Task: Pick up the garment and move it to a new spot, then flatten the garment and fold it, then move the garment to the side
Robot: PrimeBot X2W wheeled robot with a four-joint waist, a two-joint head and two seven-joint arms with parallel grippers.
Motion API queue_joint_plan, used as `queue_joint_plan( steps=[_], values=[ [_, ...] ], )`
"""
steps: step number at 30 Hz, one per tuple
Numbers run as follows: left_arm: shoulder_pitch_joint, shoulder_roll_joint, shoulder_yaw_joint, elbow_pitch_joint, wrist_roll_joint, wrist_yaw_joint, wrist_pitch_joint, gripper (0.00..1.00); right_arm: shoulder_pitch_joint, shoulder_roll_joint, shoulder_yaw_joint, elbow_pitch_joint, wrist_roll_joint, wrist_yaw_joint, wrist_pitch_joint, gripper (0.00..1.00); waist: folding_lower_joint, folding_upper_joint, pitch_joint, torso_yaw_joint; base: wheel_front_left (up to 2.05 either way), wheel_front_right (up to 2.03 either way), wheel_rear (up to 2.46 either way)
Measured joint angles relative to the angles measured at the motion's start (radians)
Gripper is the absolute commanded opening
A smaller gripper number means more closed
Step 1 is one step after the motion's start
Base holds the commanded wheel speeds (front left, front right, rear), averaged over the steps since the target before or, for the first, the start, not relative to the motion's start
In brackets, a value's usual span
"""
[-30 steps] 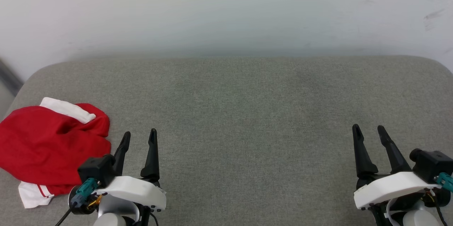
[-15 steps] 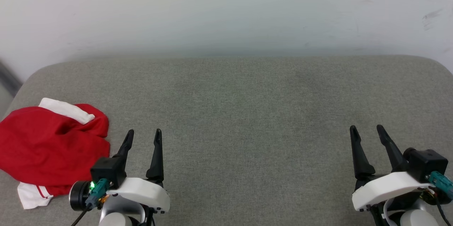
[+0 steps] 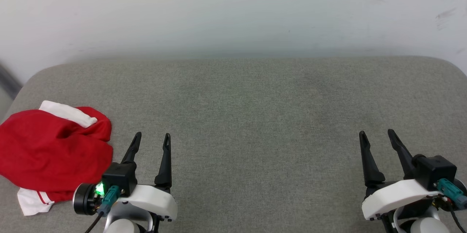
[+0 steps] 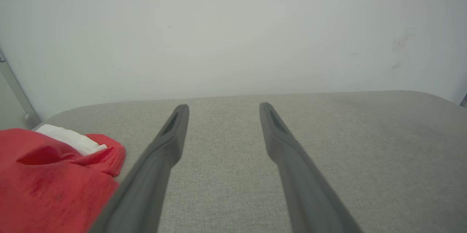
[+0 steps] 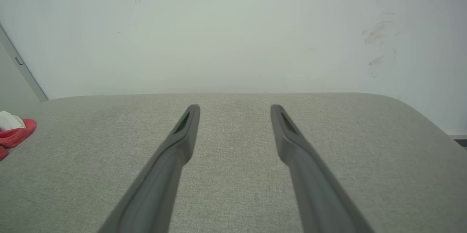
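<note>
The garment point(image 3: 51, 152) sits bunched up at 8 o'clock. Right beside it is the left gripper point(image 3: 151, 138), with the right gripper point(image 3: 377, 135) at 4 o'clock, both spread wide.

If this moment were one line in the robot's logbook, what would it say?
garment: crumpled, left end of grey padded surface | left gripper: open, empty, beside garment | right gripper: open, empty

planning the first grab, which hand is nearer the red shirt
Left. The left hand is open right beside the garment; the right hand is open too, far across the cushion.
</note>
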Motion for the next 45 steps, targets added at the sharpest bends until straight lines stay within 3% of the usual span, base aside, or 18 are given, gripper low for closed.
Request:
queue_joint_plan(
  steps=[16,27,35,45],
  values=[
    [-0.006,-0.02,0.017,0.022,0.089,-0.009,-0.027,1.0,0.0,0.0,-0.002,-0.002,-0.096,0.0,-0.022,1.0,0.0,-0.0001,-0.002,0.01,0.0,0.0,0.0],
    [-0.009,-0.032,0.044,0.039,0.081,-0.015,-0.029,1.0,0.0,0.0,-0.007,-0.009,-0.095,0.0,-0.026,1.0,-0.0001,0.0,-0.003,0.038,0.0,0.0,0.0],
    [-0.012,-0.039,0.079,0.047,0.076,-0.011,-0.029,1.0,0.005,0.001,0.01,-0.034,-0.085,0.0,-0.026,1.0,0.0,0.0,-0.004,0.104,0.0,0.0,0.0],
    [-0.008,-0.043,0.137,0.043,0.059,-0.012,-0.029,1.0,0.012,0.001,0.053,-0.068,-0.072,0.002,-0.025,1.0,-0.0001,-0.0001,-0.002,0.244,0.0,0.0,0.0]
  ],
)
